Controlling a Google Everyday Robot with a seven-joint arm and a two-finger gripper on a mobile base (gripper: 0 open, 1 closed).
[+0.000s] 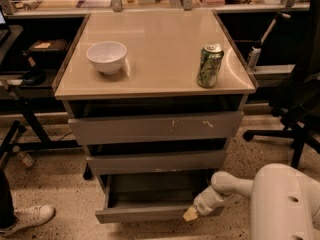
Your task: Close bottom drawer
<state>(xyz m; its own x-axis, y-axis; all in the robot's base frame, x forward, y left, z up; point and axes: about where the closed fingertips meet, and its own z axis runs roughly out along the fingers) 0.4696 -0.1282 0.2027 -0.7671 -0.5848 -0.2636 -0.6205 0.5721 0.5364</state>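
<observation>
The bottom drawer [145, 213] is the lowest of three grey-brown drawers in the cabinet. It stands pulled out, and its shallow tray [150, 191] shows empty from above. My gripper [190, 214] is at the right end of the drawer's plain front panel, its tan tip against or just in front of the panel. The white arm [225, 184] reaches in from the lower right. The middle drawer [155, 161] and the top drawer with white scratch marks [155, 128] both stick out a little.
A white bowl [106, 56] and a green can [209, 65] stand on the cabinet top [155, 39]. An office chair base [290, 129] is at the right. A desk frame [20, 134] and a person's shoe [30, 216] are at the left.
</observation>
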